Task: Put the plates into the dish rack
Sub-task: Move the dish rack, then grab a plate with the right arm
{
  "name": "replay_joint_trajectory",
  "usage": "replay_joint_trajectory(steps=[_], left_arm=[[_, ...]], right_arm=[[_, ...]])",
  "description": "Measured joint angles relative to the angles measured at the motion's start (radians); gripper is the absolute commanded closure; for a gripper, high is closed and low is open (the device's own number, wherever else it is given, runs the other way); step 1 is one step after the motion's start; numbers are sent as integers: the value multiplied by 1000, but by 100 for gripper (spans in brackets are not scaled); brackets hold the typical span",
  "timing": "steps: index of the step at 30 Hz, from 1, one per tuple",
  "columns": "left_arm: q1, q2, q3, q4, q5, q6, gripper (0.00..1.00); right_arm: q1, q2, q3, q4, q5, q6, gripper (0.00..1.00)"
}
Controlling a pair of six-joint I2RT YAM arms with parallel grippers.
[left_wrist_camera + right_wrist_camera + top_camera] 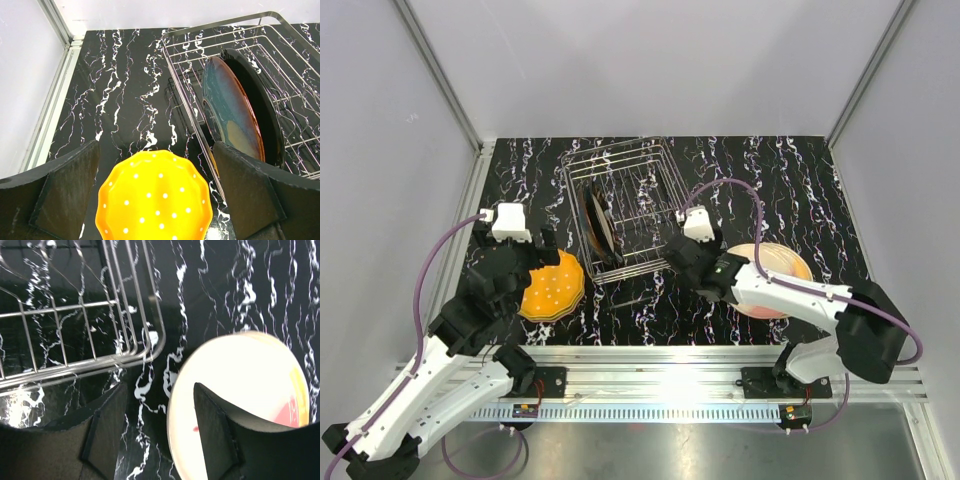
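The left gripper (155,150) gapes wide above the orange dotted plate (155,205), at 8 o'clock from the dish rack (645,200). The right gripper (160,390), jaws apart, is in the air near the cream plate (250,370) rim at 4 o'clock.

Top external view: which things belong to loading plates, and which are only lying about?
For the job: dish rack, dark plates standing in it, orange dotted plate, cream plate.
Not for the job: marbled table, metal rail.

We can read no words, numbers, brands or signs in any view; the orange plate (155,200) carries only plain white dots.
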Motion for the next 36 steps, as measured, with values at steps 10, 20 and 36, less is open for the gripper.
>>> replay_joint_trajectory(steps=[10, 20, 36], left_arm=[[0, 0, 0, 0, 12, 0, 1], [0, 0, 0, 0, 19, 0, 1], [0, 7, 0, 0, 26, 0, 1]], right_arm=[[10, 122, 79, -285, 26, 261, 39], [9, 389, 232, -561, 86, 547, 45], [-14, 474, 259, -716, 129, 769, 70]])
